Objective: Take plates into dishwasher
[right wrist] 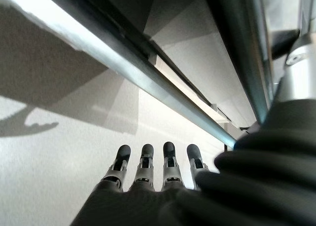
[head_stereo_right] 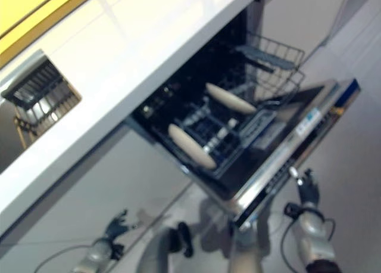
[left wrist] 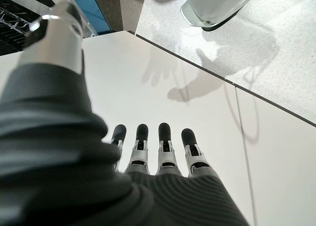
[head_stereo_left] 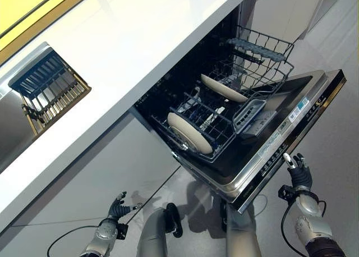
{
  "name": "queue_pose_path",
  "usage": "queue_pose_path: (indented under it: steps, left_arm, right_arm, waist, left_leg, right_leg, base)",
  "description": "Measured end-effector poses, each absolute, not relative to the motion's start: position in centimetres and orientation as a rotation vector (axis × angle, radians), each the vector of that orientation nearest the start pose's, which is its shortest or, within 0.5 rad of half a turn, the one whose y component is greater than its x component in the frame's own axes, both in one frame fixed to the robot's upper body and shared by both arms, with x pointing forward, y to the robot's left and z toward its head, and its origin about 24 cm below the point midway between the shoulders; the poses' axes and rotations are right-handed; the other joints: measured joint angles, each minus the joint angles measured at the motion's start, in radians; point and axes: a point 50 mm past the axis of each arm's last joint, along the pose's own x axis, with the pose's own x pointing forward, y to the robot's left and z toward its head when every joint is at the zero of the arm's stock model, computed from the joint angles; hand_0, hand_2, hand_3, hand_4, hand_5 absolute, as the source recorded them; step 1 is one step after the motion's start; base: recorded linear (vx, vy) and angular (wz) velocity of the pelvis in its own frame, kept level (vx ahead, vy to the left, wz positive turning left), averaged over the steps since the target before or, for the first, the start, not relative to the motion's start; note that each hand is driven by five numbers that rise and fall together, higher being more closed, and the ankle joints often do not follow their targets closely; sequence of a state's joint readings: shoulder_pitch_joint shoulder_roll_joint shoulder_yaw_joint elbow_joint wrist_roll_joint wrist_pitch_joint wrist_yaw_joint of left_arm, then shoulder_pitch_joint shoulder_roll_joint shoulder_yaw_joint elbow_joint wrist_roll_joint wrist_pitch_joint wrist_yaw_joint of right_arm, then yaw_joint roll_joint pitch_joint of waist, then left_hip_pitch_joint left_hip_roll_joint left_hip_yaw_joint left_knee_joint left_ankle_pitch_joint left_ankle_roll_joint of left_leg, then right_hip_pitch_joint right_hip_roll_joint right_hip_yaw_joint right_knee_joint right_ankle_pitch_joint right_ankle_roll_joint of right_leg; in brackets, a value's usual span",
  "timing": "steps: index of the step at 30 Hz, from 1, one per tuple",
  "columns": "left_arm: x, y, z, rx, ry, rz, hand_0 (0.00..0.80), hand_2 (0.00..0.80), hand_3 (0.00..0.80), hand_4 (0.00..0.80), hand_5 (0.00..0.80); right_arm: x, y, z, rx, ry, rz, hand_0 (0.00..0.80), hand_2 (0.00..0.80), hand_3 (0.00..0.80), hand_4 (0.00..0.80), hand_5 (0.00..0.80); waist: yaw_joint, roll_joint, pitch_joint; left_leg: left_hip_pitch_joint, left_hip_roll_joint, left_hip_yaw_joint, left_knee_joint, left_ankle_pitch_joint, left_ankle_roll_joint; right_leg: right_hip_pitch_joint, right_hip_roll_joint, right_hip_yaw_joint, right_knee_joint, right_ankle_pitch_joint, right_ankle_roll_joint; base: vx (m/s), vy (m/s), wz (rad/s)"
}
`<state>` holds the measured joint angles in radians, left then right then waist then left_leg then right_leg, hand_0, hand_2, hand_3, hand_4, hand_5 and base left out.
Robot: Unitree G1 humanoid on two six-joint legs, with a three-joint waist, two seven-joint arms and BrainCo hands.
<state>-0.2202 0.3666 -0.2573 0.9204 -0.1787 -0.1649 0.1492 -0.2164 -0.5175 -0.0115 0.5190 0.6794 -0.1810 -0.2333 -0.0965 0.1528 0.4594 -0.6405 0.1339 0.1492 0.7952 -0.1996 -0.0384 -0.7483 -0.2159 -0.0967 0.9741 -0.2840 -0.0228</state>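
Two plates [head_stereo_left: 189,132] stand on edge between the prongs of the pulled-out lower rack [head_stereo_left: 224,108] of the open dishwasher [head_stereo_left: 280,139], slotted upright for washing, while the left hand [head_stereo_left: 119,210] and right hand [head_stereo_left: 297,171] hang low, fingers straight and empty.

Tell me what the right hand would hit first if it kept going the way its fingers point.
Probably the underside of the open dishwasher door: the right hand points straight fingers up at its front edge, though depth is unclear.
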Motion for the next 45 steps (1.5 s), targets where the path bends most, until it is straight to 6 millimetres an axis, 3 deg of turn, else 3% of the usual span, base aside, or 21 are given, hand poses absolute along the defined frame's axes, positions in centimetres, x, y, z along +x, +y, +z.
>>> queue_pose_path:
  steps: [6,14,21,29,35,36,37,38,39,45]
  left_arm:
    - [24.0,23.8,-7.3,0.348,0.543,0.109,0.0,0.0,0.0,0.0,0.0]
    - [23.8,22.8,-7.7,0.326,0.534,0.091,0.0,0.0,0.0,0.0,0.0]
    - [23.3,21.6,-8.4,0.323,0.544,0.053,0.0,0.0,0.0,0.0,0.0]
    - [22.9,21.5,-8.8,0.319,0.563,0.044,0.0,0.0,0.0,0.0,0.0]
    - [22.6,21.3,-9.0,0.314,0.576,0.03,0.0,0.0,0.0,0.0,0.0]
    - [22.5,21.2,-9.1,0.313,0.578,0.028,0.0,0.0,0.0,0.0,0.0]
    - [22.4,21.4,-9.1,0.315,0.583,0.028,0.0,0.0,0.0,0.0,0.0]
    - [22.5,21.6,-9.0,0.319,0.581,0.031,0.0,0.0,0.0,0.0,0.0]
    - [22.6,21.4,-9.0,0.318,0.576,0.02,0.0,0.0,0.0,0.0,0.0]
    - [22.2,21.4,-9.3,0.316,0.599,0.014,0.0,0.0,0.0,0.0,0.0]
  right_arm:
    - [28.4,-29.1,4.1,0.241,0.046,-0.345,0.0,0.0,0.0,0.0,0.0]
    - [28.8,-27.3,3.5,0.499,0.02,-0.194,0.0,0.0,0.0,0.0,0.0]
    - [28.8,-26.2,3.1,0.661,0.01,-0.093,0.0,0.0,0.0,0.0,0.0]
    - [29.1,-24.9,3.6,0.664,0.024,0.01,0.0,0.0,0.0,0.0,0.0]
    - [29.5,-23.1,4.6,0.618,0.029,0.108,0.0,0.0,0.0,0.0,0.0]
    - [29.6,-22.6,4.8,0.603,0.029,0.132,0.0,0.0,0.0,0.0,0.0]
    - [29.7,-21.9,5.1,0.59,0.024,0.163,0.0,0.0,0.0,0.0,0.0]
    - [29.7,-21.7,5.2,0.587,0.021,0.172,0.0,0.0,0.0,0.0,0.0]
    - [30.1,-21.2,5.8,0.569,0.01,0.203,0.0,0.0,0.0,0.0,0.0]
    - [30.8,-17.5,7.0,0.467,0.046,0.401,0.0,0.0,0.0,0.0,0.0]
  waist:
    - [0.0,0.008,0.004]
    - [0.002,0.014,0.008]
    - [0.005,0.024,0.011]
    - [0.011,0.029,0.01]
    - [0.034,0.037,0.012]
    - [0.034,0.042,0.013]
    - [0.042,0.05,0.011]
    - [0.035,0.04,0.01]
    - [0.034,0.039,0.014]
    - [0.068,0.04,0.013]
  left_leg:
    - [-0.007,-0.002,-0.013,-0.015,0.0,0.0]
    - [0.01,-0.002,-0.019,-0.047,0.006,-0.001]
    - [0.052,0.002,-0.024,-0.072,0.038,-0.025]
    - [0.091,0.005,-0.038,-0.105,0.045,-0.028]
    - [0.131,0.016,-0.043,-0.154,0.052,-0.038]
    - [0.132,0.022,-0.046,-0.166,0.053,-0.036]
    - [0.131,0.057,-0.043,-0.171,0.079,-0.06]
    - [0.13,0.05,-0.044,-0.163,0.093,-0.089]
    - [0.13,0.038,-0.046,-0.167,0.114,-0.104]
    - [0.143,0.042,-0.053,-0.193,0.126,-0.089]
  right_leg:
    - [-0.013,0.001,-0.012,0.0,-0.001,-0.001]
    - [-0.006,0.0,-0.028,-0.014,0.002,-0.009]
    - [0.019,-0.011,-0.056,-0.014,-0.002,-0.031]
    - [0.054,-0.023,-0.102,-0.03,-0.009,-0.044]
    - [0.098,-0.024,-0.151,-0.077,-0.007,-0.039]
    - [0.102,-0.022,-0.161,-0.088,-0.003,-0.027]
    - [0.1,-0.01,-0.125,0.011,-0.023,-0.052]
    - [0.129,-0.017,-0.079,0.035,-0.073,-0.057]
    - [0.134,-0.027,-0.09,0.035,-0.114,-0.066]
    - [0.164,-0.031,-0.134,0.022,-0.118,-0.074]
  base:
    - [0.015,0.001,0.0]
    - [0.033,0.037,-0.08]
    - [0.063,0.037,-0.11]
    - [0.001,0.01,-0.04]
    - [0.013,0.011,-0.07]
    - [0.038,0.032,-0.03]
    - [0.031,0.025,0.1]
    - [0.039,0.027,0.32]
    - [0.042,0.026,0.42]
    - [0.049,0.022,0.18]
